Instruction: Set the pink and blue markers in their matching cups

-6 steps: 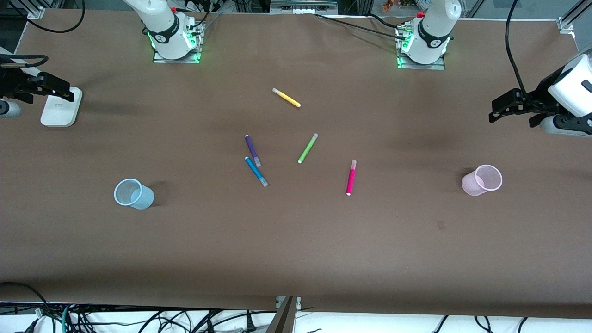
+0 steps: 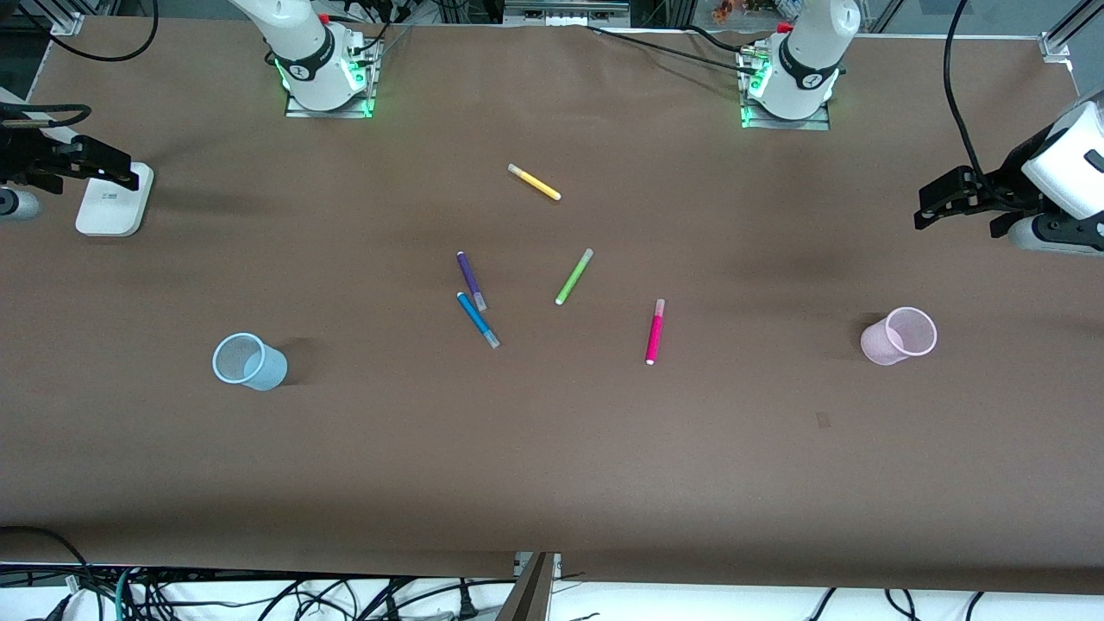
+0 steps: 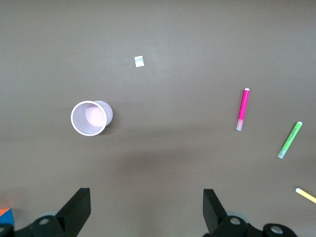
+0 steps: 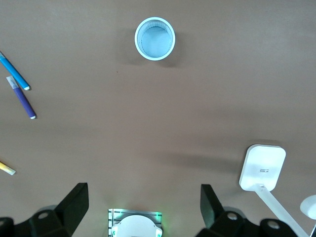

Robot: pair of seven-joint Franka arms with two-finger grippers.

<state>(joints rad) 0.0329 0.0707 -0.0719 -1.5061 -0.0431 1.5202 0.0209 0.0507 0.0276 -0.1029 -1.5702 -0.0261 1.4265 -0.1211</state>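
The pink marker (image 2: 655, 332) and the blue marker (image 2: 477, 320) lie flat on the brown table near its middle. The pale blue cup (image 2: 248, 361) stands toward the right arm's end, and the pale pink cup (image 2: 900, 336) toward the left arm's end. My left gripper (image 2: 925, 205) is open and empty, up over bare table at its own end. Its wrist view shows the pink cup (image 3: 89, 117) and pink marker (image 3: 243, 109). My right gripper (image 2: 128, 172) is open and empty, over a white device. Its wrist view shows the blue cup (image 4: 155, 38) and blue marker (image 4: 15, 71).
A purple marker (image 2: 471, 280) lies just beside the blue one, nearly touching it. A lime green marker (image 2: 573, 276) and a yellow marker (image 2: 534, 182) lie farther from the front camera. The white device (image 2: 114, 200) sits at the right arm's end.
Both grippers have shifted only very slightly. The markers and cups have not moved.
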